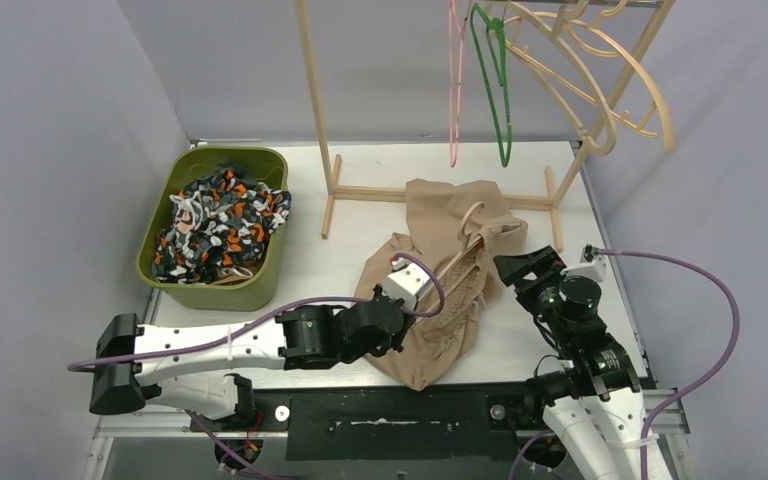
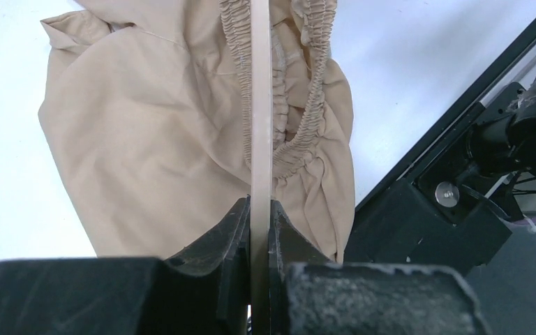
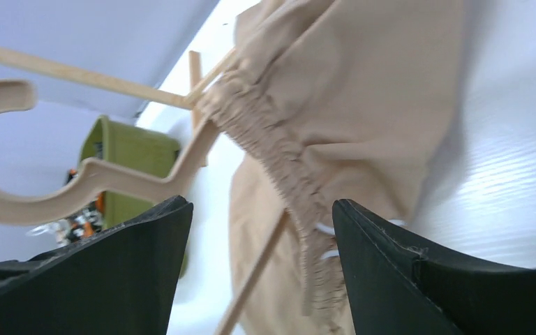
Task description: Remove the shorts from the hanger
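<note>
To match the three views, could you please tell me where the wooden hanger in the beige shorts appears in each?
Top external: the wooden hanger slants across the centre, inside the beige shorts.
Left wrist: hanger upright down the middle, clamped by the left gripper.
Right wrist: hanger at left, its arm entering the waistband.
Shared landmark: the gathered waistband.

Lighting's bright and flat, seems to come from overhead. The table (image 1: pixel 400 165) is nearly blown out white, with only soft shadows under the shorts (image 1: pixel 440 330). Left wrist view is crisp on the cloth and hanger (image 2: pixel 260 105), but the left gripper (image 2: pixel 259 206) up close is dark and mushy. Right wrist view is smeared: table streaky, bin (image 3: pixel 125 150) fuzzy, right gripper (image 3: pixel 262 206) soft-edged.
</note>
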You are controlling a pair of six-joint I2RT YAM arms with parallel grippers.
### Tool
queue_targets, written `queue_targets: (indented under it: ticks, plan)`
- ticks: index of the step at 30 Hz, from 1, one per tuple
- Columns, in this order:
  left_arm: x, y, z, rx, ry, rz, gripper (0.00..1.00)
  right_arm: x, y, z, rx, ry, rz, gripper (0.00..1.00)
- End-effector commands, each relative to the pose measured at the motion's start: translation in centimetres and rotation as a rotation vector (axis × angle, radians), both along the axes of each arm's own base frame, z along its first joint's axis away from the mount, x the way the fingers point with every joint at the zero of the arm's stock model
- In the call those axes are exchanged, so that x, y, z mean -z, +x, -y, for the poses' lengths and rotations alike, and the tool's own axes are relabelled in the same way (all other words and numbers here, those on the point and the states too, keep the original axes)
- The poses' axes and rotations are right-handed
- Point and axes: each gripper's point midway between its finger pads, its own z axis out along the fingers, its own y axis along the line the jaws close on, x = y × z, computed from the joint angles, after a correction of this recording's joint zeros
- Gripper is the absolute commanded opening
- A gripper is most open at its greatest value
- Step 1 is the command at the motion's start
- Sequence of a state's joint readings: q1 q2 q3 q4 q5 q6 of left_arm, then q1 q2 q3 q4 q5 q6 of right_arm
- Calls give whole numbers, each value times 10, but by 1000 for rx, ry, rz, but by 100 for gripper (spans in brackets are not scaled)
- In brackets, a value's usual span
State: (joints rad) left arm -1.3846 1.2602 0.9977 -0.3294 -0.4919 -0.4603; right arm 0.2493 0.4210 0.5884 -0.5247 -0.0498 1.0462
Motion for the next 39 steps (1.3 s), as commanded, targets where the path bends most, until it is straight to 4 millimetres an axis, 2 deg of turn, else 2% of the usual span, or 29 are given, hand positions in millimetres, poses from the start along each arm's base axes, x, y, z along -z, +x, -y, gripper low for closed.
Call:
queue_targets:
  ticks: [1, 4, 9, 11, 12, 14, 17, 19, 22, 27, 30, 35, 39]
  plan:
    - [-30, -1, 0, 9, -77, -2, 0, 9, 2, 26, 66, -178, -13, 76]
    - [-27, -7, -1, 34, -72, -25, 0, 16, 12, 10, -43, -217, -34, 78]
    - [-26, -14, 3, 59, -92, -53, 0, 26, 31, -31, -255, -180, -57, 81]
    - [-28, -15, 4, 62, -98, -54, 0, 40, 39, -31, -246, -184, -108, 77]
    - [-29, -15, 3, 61, -99, -55, 0, 51, 43, -20, -184, -219, -165, 72]
    - [-31, -16, 0, 58, -96, -63, 0, 65, 48, 5, -66, -303, -243, 50]
    - [-26, -18, -14, 27, -78, -85, 0, 67, 50, 35, 56, -389, -284, 18]
    - [-20, -21, -29, -2, -63, -110, 0, 66, 48, 51, 143, -405, -287, 11]
    - [-16, -25, -53, -56, -83, -155, 0, 67, 43, 60, 189, -397, -272, 9]
    - [-26, -26, -92, -139, -167, -179, 0, 90, 31, 64, 201, -367, -333, 8]
    - [-42, -25, -111, -171, -228, -168, 0, 105, 27, 59, 178, -333, -369, 8]
    - [-65, -21, -136, -220, -302, -141, 0, 118, 24, 43, 111, -264, -393, 10]
    - [-78, -16, -154, -261, -309, -114, 0, 125, 21, 29, 47, -216, -413, 18]
